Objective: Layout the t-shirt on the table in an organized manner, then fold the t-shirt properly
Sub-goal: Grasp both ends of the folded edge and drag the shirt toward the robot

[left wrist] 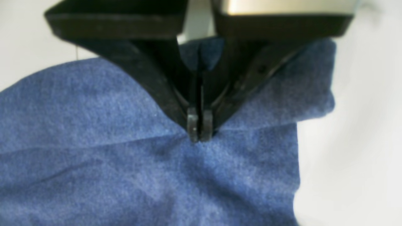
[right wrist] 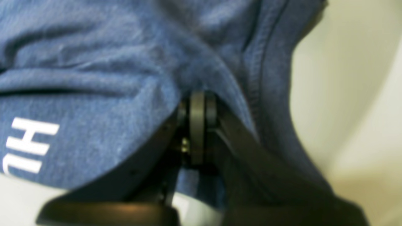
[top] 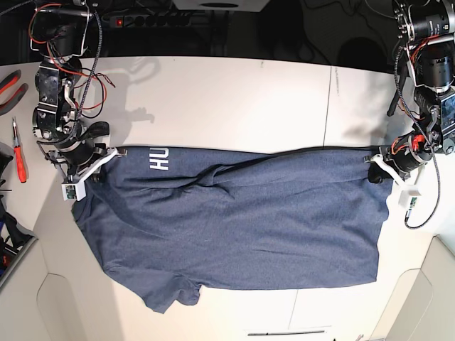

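Navy t-shirt [top: 242, 220] spans the table [top: 234, 99] between left pincer [left wrist: 198, 128] and right pincer [right wrist: 197, 125], both clamped on its upper edge.

1. Your left gripper [left wrist: 199, 128] has its jaws pressed together, pinching cloth between the tips.
2. Your right gripper [right wrist: 198, 108] is clamped the same way, arms spread wide apart.

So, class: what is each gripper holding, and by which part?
Both grip the t-shirt: the left gripper is shut on a fold near one end, the right gripper on fabric beside a stitched hem.
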You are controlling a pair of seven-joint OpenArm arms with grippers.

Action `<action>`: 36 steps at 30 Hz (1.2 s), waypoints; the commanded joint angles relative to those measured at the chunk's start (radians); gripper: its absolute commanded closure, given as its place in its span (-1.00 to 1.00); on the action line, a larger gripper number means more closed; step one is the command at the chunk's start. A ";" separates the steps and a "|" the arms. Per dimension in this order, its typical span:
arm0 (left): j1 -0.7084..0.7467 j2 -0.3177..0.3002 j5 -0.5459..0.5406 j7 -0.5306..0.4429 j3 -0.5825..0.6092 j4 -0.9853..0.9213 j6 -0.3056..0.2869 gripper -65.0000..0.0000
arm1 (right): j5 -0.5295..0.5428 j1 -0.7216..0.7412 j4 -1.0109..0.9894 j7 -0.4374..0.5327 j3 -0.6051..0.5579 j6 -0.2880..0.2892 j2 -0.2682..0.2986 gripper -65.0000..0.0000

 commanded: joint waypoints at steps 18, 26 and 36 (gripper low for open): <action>0.105 -0.020 -0.012 -0.002 -0.003 0.015 0.003 1.00 | 0.072 -0.093 0.109 -0.127 0.001 -0.005 0.045 1.00; 0.148 -0.020 -0.013 0.002 -0.008 0.016 0.002 1.00 | 0.074 -0.244 0.306 -0.162 0.001 0.004 0.045 1.00; 0.267 -0.019 -0.024 0.018 -0.092 0.117 0.002 1.00 | 0.119 -0.355 0.415 -0.186 0.001 0.005 0.047 1.00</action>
